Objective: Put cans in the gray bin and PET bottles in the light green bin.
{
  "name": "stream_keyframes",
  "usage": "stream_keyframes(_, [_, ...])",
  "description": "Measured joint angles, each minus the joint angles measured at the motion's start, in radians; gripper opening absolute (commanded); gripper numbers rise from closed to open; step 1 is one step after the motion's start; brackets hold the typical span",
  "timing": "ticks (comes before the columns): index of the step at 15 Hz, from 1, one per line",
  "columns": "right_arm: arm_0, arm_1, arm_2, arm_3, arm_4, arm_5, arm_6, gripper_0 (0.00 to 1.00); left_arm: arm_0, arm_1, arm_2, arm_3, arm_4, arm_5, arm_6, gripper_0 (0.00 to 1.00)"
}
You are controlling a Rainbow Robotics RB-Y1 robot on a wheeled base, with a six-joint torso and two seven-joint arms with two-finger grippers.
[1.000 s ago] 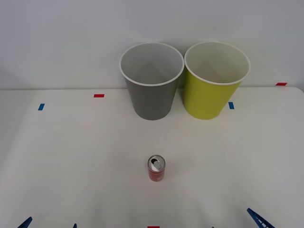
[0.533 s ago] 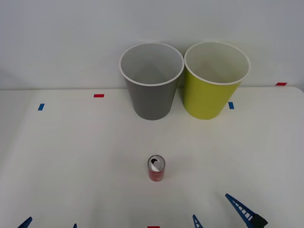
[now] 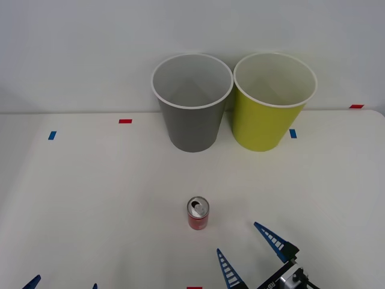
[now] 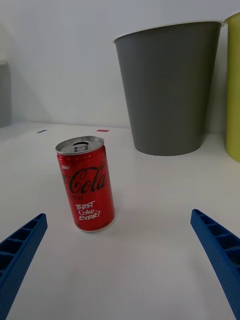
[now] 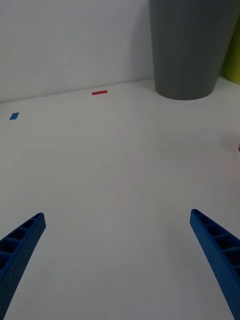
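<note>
Can (image 3: 197,213): stands upright on the desk (image 3: 90,192), long axis vertical, silver top with the pull-tab opening facing up; near centre, well apart from both bins.
Can label: in the right wrist view the can (image 4: 86,183) shows its white lettering toward the camera.
Gray bin (image 3: 192,102): upright at the far side of the desk, mouth up, left of the light green bin (image 3: 274,101), the two just beside each other.
Right pincer (image 3: 248,253): near right of the can, fingers spread wide, holding nothing, apart from the can.
Left pincer (image 5: 120,260): at the near left edge, fingers spread wide, holding nothing.
Cut off: in the front view the left pincer shows its blue tips alone; the light green bin is cropped in both wrist views.
Surface: white desk with small red and blue tape marks (image 3: 125,121).
Room: plain pale wall behind the bins.
</note>
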Motion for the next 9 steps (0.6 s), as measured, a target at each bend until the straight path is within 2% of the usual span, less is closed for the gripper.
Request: stream_keyframes(9, [-0.149, 0.075, 0.059, 0.094, -0.005, 0.034, 0.017, 1.00, 0.000, 0.000, 0.000, 0.000, 0.000, 0.000, 0.000, 1.00])
